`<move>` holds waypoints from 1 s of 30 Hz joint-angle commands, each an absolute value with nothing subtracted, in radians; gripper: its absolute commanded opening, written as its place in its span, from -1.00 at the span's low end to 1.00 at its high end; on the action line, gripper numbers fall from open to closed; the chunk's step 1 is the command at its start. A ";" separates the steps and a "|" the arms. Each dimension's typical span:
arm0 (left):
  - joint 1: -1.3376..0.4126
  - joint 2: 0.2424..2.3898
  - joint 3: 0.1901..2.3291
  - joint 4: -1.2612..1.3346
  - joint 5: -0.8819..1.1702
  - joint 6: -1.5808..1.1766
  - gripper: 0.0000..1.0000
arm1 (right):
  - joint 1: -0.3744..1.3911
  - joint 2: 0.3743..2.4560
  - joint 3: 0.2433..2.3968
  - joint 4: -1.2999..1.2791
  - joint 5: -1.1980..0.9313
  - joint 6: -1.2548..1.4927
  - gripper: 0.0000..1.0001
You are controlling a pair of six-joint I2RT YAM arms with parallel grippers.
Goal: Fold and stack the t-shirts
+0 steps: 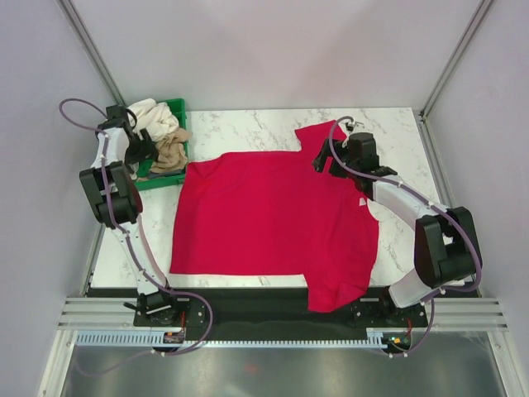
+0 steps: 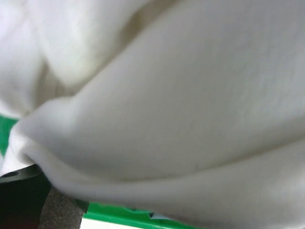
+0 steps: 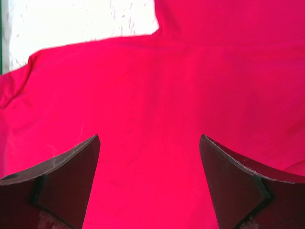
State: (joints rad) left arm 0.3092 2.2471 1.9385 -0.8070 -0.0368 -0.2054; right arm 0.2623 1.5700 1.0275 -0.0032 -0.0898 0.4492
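A large crimson-red t-shirt (image 1: 273, 223) lies spread flat on the marble table (image 1: 248, 128), its small white neck tag (image 1: 362, 201) to the right. My right gripper (image 1: 322, 163) hovers open over the shirt's far right shoulder. In the right wrist view its gripper (image 3: 150, 143) has only red cloth (image 3: 152, 86) between its dark fingers (image 3: 71, 171). A cream-white t-shirt (image 1: 153, 120) and a tan t-shirt (image 1: 171, 151) lie bunched in the green tray (image 1: 178, 106). My left gripper (image 1: 142, 149) is down among them. White fabric (image 2: 190, 95) fills the left wrist view and hides one of its fingers.
The green tray's rim (image 2: 119, 214) shows under the white cloth in the left wrist view. The tray stands at the table's far left corner. One red sleeve hangs over the near table edge (image 1: 335, 294). Grey enclosure walls ring the table. Bare marble (image 3: 81, 19) lies beyond the shirt.
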 commanded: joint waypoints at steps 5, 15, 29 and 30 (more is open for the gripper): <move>0.348 2.197 2.106 -0.859 -0.230 -0.298 0.99 | 0.294 1.543 1.022 0.029 -0.100 0.426 0.86; 0.140 2.020 2.126 -0.876 -0.334 -0.221 0.99 | 0.337 1.543 1.037 0.018 -0.091 0.423 0.87; -0.114 2.112 2.025 -0.813 -0.055 -0.176 0.99 | 0.367 1.509 0.991 0.006 -0.086 0.408 0.86; -0.107 2.123 2.025 -0.813 -0.022 -0.176 0.99 | 0.365 1.499 0.986 0.005 -0.083 0.405 0.86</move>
